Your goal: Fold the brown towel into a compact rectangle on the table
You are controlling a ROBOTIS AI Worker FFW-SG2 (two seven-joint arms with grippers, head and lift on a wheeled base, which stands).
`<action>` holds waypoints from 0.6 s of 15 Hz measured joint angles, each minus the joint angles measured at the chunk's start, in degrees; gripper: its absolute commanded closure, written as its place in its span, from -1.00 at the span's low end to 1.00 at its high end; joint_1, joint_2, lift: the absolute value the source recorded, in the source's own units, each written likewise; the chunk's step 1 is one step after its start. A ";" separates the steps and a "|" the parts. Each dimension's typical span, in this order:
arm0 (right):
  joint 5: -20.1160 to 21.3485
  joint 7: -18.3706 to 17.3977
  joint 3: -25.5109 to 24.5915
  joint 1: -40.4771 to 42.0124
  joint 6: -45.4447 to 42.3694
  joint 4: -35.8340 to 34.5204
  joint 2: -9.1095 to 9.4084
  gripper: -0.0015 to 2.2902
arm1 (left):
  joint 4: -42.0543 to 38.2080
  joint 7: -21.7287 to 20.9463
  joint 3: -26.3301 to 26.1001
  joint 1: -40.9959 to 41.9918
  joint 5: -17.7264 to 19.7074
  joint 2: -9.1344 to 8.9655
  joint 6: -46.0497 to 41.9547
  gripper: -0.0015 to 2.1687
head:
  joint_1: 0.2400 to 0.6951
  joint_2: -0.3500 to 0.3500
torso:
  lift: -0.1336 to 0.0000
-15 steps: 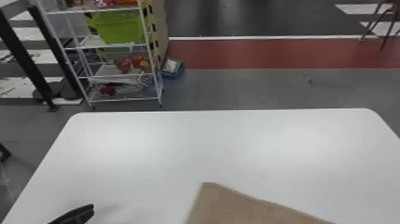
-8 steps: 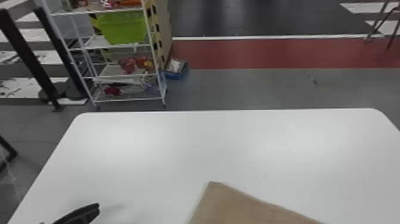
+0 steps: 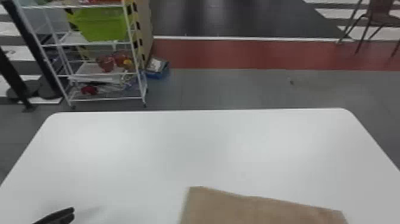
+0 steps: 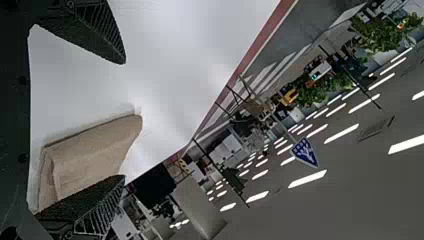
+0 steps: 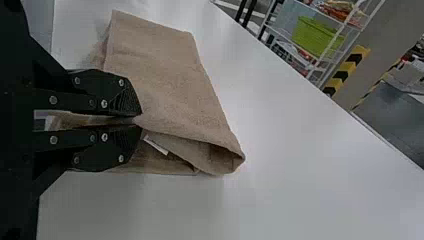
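Observation:
In the head view my left gripper [image 3: 70, 215] is at the lower left, over the white table [image 3: 178, 149], apart from the towel. The brown towel [image 3: 256, 210] lies at the bottom edge, right of centre, its far edge slanting. My left gripper [image 4: 125, 120] stands wide open in its wrist view, its fingers spread and the towel [image 4: 95, 147] some way beyond them. In the right wrist view my right gripper [image 5: 140, 120] is shut on an edge of the folded towel [image 5: 165, 75], whose layers bulge open at one fold beside a small white tag [image 5: 156, 145].
Beyond the table's far edge stand a white wire shelf [image 3: 104, 73] with a green bin [image 3: 102, 23] and, on the floor, a small blue box [image 3: 157, 71]. A chair [image 3: 379, 18] is at the far right. White tabletop surrounds the towel.
The head view has shifted slightly, and the table and shelf sit a little farther left in it. My left gripper also shows slightly farther left. The towel's far edge now slants less.

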 measured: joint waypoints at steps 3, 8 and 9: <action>3.59 0.00 -0.63 -5.92 0.62 3.59 0.00 -0.10 | -0.27 0.00 -0.08 0.00 -0.07 0.00 0.03 -0.94 | 1.00 -0.22 | -0.83; 8.54 0.00 -0.76 -10.41 2.14 8.01 0.00 -0.63 | -0.54 0.00 -0.05 0.00 -0.07 0.00 0.15 -0.94 | 1.00 -0.32 | -0.83; 8.76 0.00 -0.47 -9.92 2.07 8.24 0.00 -0.63 | -0.56 0.00 -0.06 0.00 -0.07 0.00 0.14 -0.94 | 1.00 -0.32 | -0.83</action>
